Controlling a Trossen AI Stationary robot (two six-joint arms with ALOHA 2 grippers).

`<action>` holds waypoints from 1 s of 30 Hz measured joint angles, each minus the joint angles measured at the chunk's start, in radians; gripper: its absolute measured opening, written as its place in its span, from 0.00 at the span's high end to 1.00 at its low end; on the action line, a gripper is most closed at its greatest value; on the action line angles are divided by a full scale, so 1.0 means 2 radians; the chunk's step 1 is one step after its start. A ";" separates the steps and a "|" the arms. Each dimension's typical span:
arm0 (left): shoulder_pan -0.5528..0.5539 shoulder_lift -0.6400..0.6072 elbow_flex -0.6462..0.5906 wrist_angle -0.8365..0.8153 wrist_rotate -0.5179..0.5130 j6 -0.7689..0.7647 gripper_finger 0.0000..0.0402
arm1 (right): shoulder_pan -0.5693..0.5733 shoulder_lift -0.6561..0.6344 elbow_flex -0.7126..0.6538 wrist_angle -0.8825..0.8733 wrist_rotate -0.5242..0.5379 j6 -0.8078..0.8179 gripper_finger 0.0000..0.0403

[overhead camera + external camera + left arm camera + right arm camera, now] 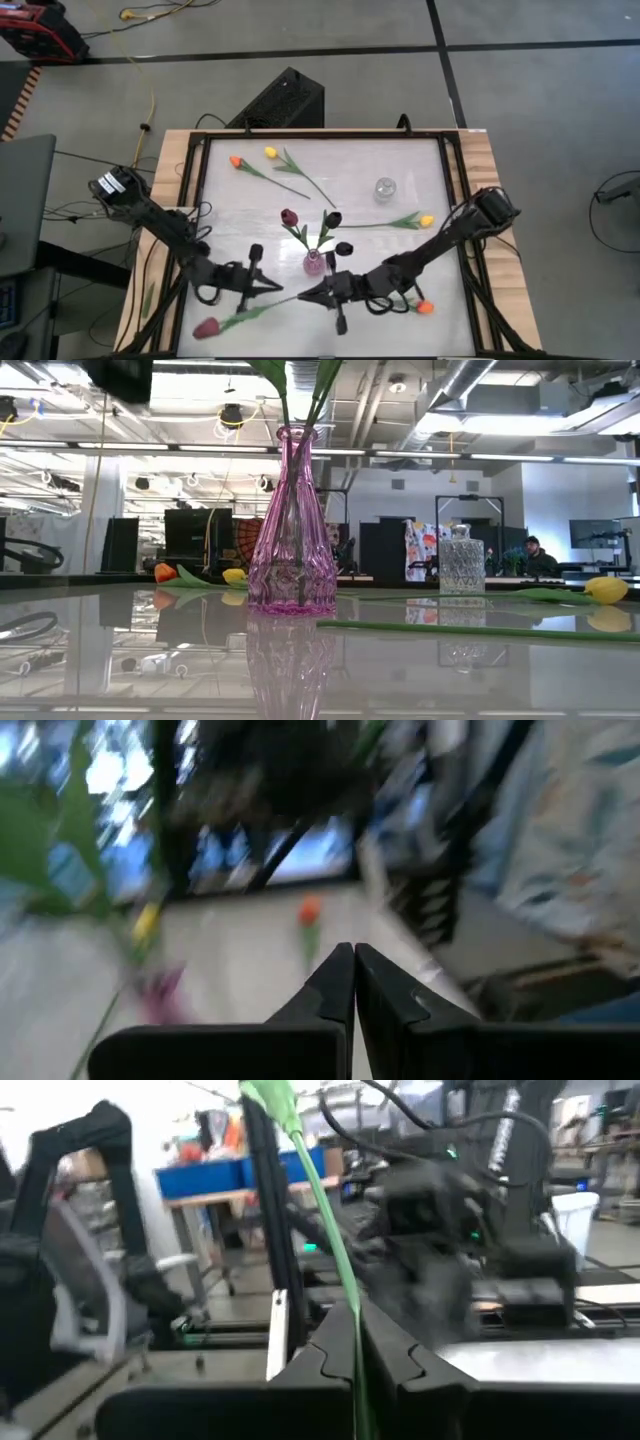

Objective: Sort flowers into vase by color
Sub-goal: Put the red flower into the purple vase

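A pink glass vase stands mid-table on its base and holds three dark-headed flowers. Just nearer than it, my right gripper is shut on the stem of a dark red flower, whose head points to the near left corner. My left gripper is shut and empty, tip to tip with the right one, just above that stem. Orange and yellow flowers lie far left, another yellow one lies right, and another orange one lies by the right arm. My right gripper pinches the dark red flower's thin green stem between its two fingers, near the end away from the head. The fingers come level from the table's right. The stem runs on ahead of them, roughly in their line. Whether the head rests on the table I cannot tell.
A clear glass vase stands far right of the pink one. A black frame rims the white table top. A person sits in the room beyond. Cables trail along the left arm.
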 joint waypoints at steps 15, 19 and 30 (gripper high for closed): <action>0.009 0.000 0.035 0.035 0.040 0.097 0.95 | -0.014 0.056 0.000 0.085 0.003 0.032 0.94; 0.020 0.000 0.035 0.034 0.046 0.081 0.84 | -0.014 0.056 0.000 0.081 0.003 0.032 0.94; 0.047 0.000 0.035 0.045 0.117 0.060 0.69 | -0.021 0.056 0.000 0.076 0.003 0.030 0.94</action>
